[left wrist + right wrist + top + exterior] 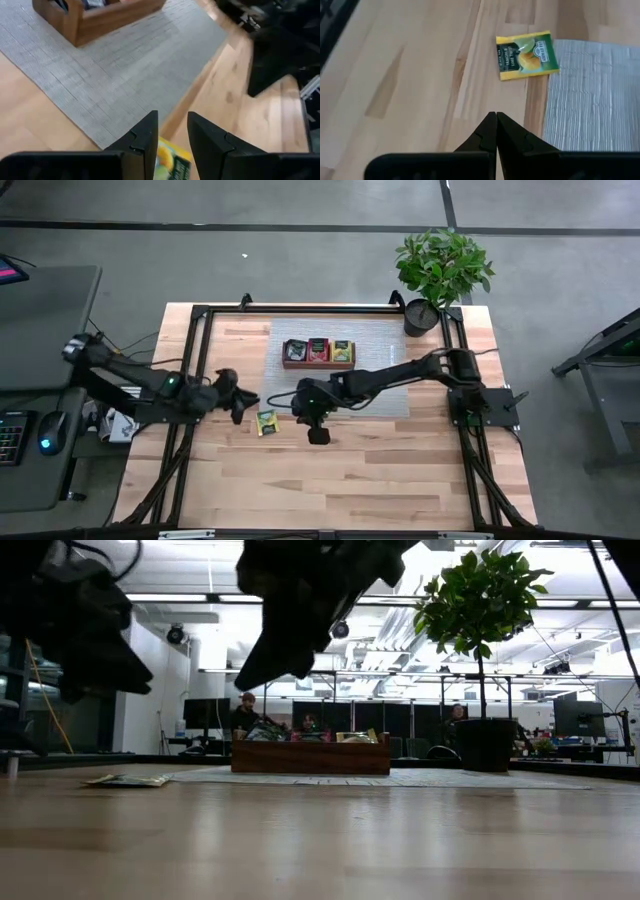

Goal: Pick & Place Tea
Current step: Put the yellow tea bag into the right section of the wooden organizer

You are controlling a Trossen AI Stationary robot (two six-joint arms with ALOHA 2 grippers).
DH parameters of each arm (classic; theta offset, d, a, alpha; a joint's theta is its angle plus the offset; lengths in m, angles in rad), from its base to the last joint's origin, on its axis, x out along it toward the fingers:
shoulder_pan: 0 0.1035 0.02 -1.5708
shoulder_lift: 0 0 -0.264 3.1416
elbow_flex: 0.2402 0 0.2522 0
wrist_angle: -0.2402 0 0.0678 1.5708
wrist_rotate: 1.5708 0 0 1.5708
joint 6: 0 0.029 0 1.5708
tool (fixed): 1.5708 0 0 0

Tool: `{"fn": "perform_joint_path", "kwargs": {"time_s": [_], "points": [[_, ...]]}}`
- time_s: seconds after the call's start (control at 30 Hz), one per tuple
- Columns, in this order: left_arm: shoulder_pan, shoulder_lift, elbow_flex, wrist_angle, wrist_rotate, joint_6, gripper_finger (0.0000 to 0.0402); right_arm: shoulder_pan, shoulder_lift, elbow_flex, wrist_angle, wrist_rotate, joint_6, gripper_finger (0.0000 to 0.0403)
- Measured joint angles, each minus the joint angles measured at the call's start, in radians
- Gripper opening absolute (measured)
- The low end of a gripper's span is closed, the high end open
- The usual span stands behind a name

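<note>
A yellow-green tea packet (267,422) lay flat on the bare wood of the bench, just off the near left corner of the grey mat (385,370) and roughly midway between the bench's far and near edges. More packets (318,348), dark, red and yellow-green, sat in the three compartments of the wooden tray (318,363) on the mat, toward the far edge.

The left end effector (240,408) hung just beside the loose packet on its left-edge side, its fingers (145,145) apart with a gap between them and nothing held; the packet's corner showed below that gap.

The right end effector (318,436) was just on the packet's other side and slightly nearer the near edge, its fingers (487,132) pressed together on nothing, the packet lying ahead of their tips.

A potted plant (440,272) stood at the far right corner of the bench.
</note>
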Motion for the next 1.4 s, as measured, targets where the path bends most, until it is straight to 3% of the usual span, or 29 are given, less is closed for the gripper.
{"fn": "perform_joint_path", "kwargs": {"time_s": [0.2, 0.37, 0.63, 0.87, 1.17, 1.4], "points": [[-0.273, 0.015, 0.000, -0.028, -0.236, -0.179, 0.0103, -0.025, 0.048, 0.035, 0.019, -0.033, -0.083, 0.0000], [-0.438, 0.085, 0.000, -0.062, -0.337, -0.353, 0.0103, -0.049, 0.064, 0.028, 0.110, -0.082, -0.102, 0.0000], [-0.546, 0.309, 0.012, -0.061, -0.314, -0.582, 0.0103, -0.061, 0.069, 0.028, 0.202, -0.095, -0.045, 0.0000], [-0.550, 0.479, 0.072, -0.052, -0.226, -0.641, 0.0103, -0.061, 0.137, 0.038, 0.280, -0.125, 0.067, 0.0000], [-0.550, 0.548, 0.103, -0.063, -0.156, -0.642, 0.0103, -0.036, 0.259, 0.174, 0.207, -0.146, 0.076, 0.0000], [-0.550, 0.551, 0.103, -0.097, -0.134, -0.640, 0.0103, -0.040, 0.377, 0.369, 0.064, -0.146, 0.029, 0.0000]]}}
